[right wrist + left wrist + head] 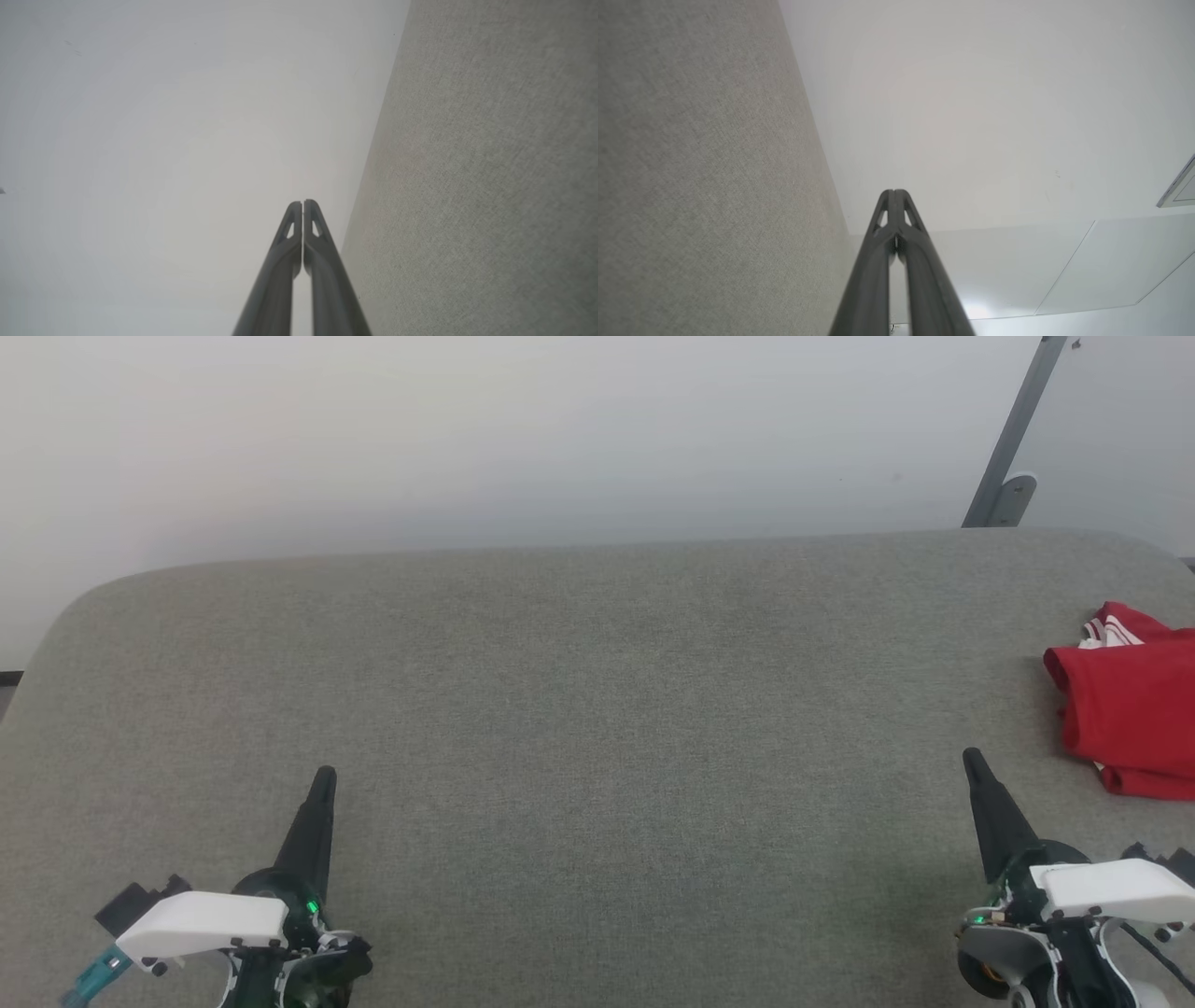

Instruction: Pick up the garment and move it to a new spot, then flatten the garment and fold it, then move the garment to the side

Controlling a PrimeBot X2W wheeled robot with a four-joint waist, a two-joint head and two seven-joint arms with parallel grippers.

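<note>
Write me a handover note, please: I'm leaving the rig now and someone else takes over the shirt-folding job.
Left gripper: shut, empty, at the table's near left.
Right gripper: shut, empty, at the near right.
Garment: a red cloth with white striped trim lies in bunched layers at the table's right edge, partly cut off in the head view. No number shows, so I cannot confirm it is the jersey.
Done: cannot tell from here; nothing is held.
Left: check the cloth, then pick up, flatten, fold and set aside as needed.

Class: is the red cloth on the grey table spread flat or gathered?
Gathered: red cloth with white striped trim shows stacked layers; rest out of frame.
</note>
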